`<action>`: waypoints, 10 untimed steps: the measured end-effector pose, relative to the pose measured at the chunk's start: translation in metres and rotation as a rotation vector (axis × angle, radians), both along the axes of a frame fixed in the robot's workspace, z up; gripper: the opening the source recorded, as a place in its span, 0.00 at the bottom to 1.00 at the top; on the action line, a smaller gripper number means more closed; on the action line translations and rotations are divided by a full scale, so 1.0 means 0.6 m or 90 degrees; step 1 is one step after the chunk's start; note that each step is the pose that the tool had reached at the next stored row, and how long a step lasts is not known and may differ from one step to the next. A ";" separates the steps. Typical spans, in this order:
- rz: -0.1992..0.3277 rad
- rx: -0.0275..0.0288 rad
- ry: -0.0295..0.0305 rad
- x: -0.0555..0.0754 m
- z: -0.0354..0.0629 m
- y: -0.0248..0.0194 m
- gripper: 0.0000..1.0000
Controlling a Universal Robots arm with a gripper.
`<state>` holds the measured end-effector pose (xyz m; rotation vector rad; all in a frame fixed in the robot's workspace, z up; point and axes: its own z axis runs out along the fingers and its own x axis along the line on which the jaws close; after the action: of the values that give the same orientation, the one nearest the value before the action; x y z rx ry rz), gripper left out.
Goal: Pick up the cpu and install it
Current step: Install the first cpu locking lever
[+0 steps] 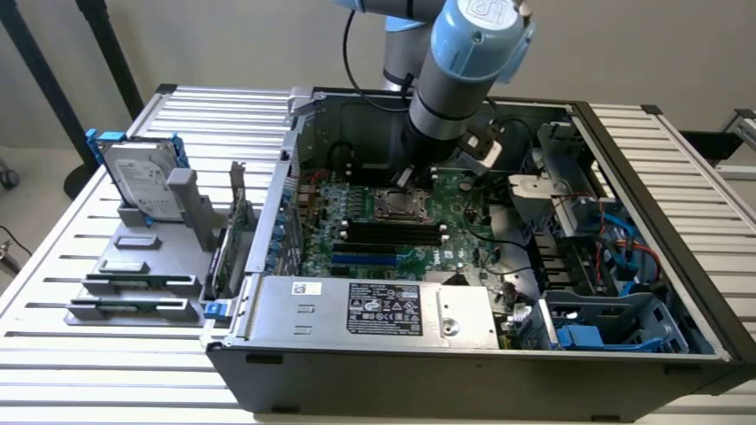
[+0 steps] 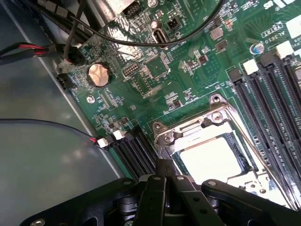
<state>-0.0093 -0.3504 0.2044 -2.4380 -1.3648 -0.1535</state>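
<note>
Slatted table with open PC case (image 1: 614,142); gripper (image 2: 165,172) shut, apparently empty, at 12 o'clock of the cpu (image 2: 214,160) in its socket: light, stiff, fragile, grip by edges

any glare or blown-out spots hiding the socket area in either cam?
Wrist view: the pale square inside the CPU socket is washed out by glare, its surface detail lost; the coin cell battery also glints. Exterior view: even lighting, but the arm throws shade over the socket.
</note>
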 end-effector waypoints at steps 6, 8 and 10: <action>0.000 0.0000 -0.0001 -0.015 0.005 -0.0131 0.11; 0.000 0.0000 -0.0001 -0.018 0.008 -0.0174 0.11; 0.000 0.0000 -0.0001 -0.022 0.011 -0.0218 0.11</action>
<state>-0.0224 -0.3635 0.2110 -2.4381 -1.3647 -0.1537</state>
